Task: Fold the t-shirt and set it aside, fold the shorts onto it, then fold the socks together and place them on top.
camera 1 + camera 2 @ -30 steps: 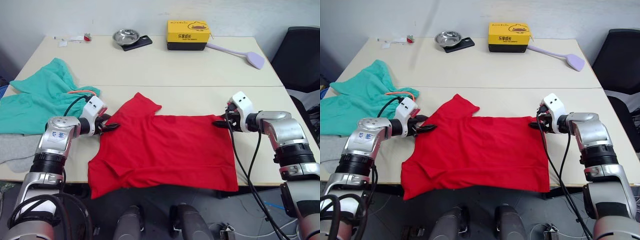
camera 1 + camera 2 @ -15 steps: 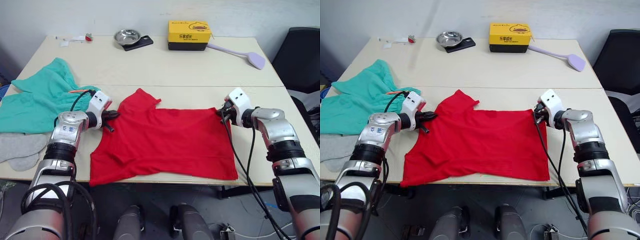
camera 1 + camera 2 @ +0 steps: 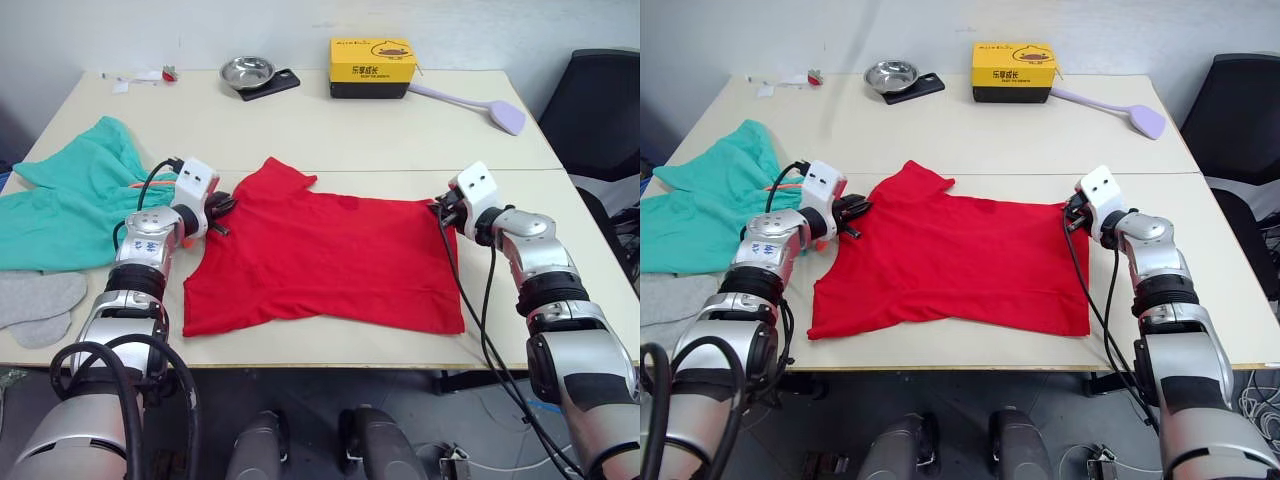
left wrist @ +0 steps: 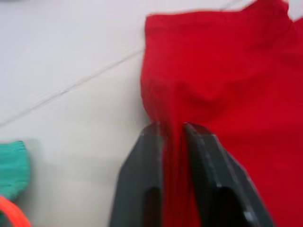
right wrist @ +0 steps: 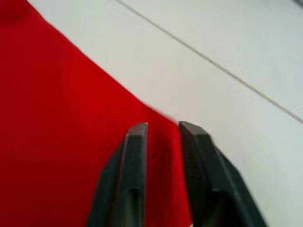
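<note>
On pale surface, t-shirt lies spread flat at near edge, my two arms at its far corners. Left gripper fingers pinch fold of red cloth near sleeve; right gripper fingers clamp far right corner. Step in hand, I judge: laying shirt out flat; next move calls for releasing both corners, evenly. Shorts and socks wait at left. Yellow box, metal bowl, lilac spatula along back; black chair at right.
</note>
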Controlling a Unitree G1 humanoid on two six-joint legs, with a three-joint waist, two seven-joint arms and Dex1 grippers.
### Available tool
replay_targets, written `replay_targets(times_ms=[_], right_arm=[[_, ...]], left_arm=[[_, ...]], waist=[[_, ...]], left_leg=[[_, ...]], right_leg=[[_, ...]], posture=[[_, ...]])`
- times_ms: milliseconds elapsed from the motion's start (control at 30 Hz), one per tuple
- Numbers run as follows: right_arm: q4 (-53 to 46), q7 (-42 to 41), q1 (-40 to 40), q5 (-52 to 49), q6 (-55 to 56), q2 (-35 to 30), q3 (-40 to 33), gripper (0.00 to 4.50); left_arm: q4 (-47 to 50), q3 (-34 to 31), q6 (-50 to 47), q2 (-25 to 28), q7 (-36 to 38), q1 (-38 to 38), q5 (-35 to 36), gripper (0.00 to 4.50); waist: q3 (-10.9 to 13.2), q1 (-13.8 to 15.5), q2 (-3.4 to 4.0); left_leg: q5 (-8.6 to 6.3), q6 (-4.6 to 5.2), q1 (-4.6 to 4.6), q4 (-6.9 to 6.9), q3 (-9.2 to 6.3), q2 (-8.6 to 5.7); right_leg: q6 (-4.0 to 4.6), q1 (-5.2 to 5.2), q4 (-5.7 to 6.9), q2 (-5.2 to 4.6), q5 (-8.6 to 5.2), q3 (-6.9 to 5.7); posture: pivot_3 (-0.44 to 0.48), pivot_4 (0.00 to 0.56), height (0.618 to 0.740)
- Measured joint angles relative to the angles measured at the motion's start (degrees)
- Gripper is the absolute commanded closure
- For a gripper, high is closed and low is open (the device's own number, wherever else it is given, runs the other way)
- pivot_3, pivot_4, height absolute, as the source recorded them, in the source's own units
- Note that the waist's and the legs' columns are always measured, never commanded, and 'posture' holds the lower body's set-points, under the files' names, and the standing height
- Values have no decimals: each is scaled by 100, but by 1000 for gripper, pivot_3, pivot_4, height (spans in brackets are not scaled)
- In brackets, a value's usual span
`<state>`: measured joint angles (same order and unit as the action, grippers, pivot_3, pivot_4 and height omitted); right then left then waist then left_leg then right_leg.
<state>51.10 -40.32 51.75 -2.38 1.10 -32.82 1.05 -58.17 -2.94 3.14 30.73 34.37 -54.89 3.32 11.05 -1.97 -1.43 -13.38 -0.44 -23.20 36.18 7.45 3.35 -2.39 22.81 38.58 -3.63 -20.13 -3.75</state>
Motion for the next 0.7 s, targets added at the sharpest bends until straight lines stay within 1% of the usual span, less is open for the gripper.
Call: replay_targets(times_ms=[100, 133, 167, 233, 267, 333, 400, 467, 567, 633, 700], right_arm=[[-834, -580, -513, -339, 248, -312, -245, 1262], [-1238, -857, -787, -555, 234, -437, -391, 967], [-1577, -1079, -1020, -745, 170, -542, -473, 579], [-2743, -1728, -1773, -1372, -125, -746, -668, 0], [-3194, -1972, -2080, -1626, -294, -821, -712, 0], [-4509, -2472, -3008, -2264, -882, -1120, -813, 0], [-5367, -2774, -3696, -2543, -1238, -1419, -828, 0], [-6071, -2962, -4361, -2617, -1397, -1646, -821, 0], [-6567, -2912, -4793, -2534, -1384, -1657, -814, 0], [-6719, -2758, -4990, -2256, -1220, -1656, -806, 0], [-6737, -2612, -5099, -1965, -1014, -1645, -775, 0]], left_arm=[[715, -252, 499, 293, 645, 507, 325, 1487], [1051, -377, 555, 419, 933, 744, 503, 1190], [1305, -478, 529, 507, 1155, 930, 662, 863], [2170, -605, 355, 751, 1821, 1521, 1091, 177], [2486, -626, 242, 868, 2094, 1758, 1252, 56], [3465, -636, -148, 1186, 2747, 2458, 1621, 56], [4079, -680, -417, 1446, 3085, 2969, 1820, 56], [4734, -776, -610, 1675, 3346, 3538, 2018, 56], [5386, -924, -418, 1810, 3516, 4264, 2044, 56], [5667, -1009, -211, 1820, 3513, 4761, 1985, 56], [5814, -1039, -64, 1820, 3483, 5104, 1880, 56]], waist=[[0, 13, 0], [0, 19, 0], [0, 24, 0], [0, 28, 0], [0, 24, 0], [0, 31, 0], [0, 29, 0], [0, 27, 0], [-1, 18, 0], [-1, 28, 0], [-1, 34, 0]], left_leg=[[-4, -6, 0, -3, 2, 5], [-5, -8, -1, -4, 3, 10], [-6, -8, 0, -2, 4, 10], [-8, -11, 2, -5, 1, 16], [-9, -11, 4, -2, 1, 20], [-11, -10, 8, -4, -3, 22], [-26, 14, 12, -5, -6, 22], [-45, 28, 29, -6, -14, 23], [-46, 29, 40, -14, -12, 24], [-47, 29, 39, -21, -13, 26], [-48, 26, 34, -22, -13, 26]], right_leg=[[0, 0, -7, 7, 0, 1], [0, 0, -12, 10, 0, 2], [0, -1, -10, 11, 0, 2], [0, -4, -14, 15, 0, 4], [0, -6, -11, 19, 0, 6], [1, -10, -12, 19, 0, 7], [2, -14, -10, 18, 0, 7], [5, -32, -17, 17, 2, 6], [13, -39, -27, 15, 7, 8], [15, -37, -36, 16, 6, 7], [15, -34, -42, 17, 5, 6]], posture=[[0, 150, 740], [0, 150, 740], [0, 150, 740], [0, 150, 740], [0, 150, 740], [0, 150, 740], [0, 150, 740], [0, 150, 740], [0, 150, 740], [0, 150, 740], [0, 150, 740]])
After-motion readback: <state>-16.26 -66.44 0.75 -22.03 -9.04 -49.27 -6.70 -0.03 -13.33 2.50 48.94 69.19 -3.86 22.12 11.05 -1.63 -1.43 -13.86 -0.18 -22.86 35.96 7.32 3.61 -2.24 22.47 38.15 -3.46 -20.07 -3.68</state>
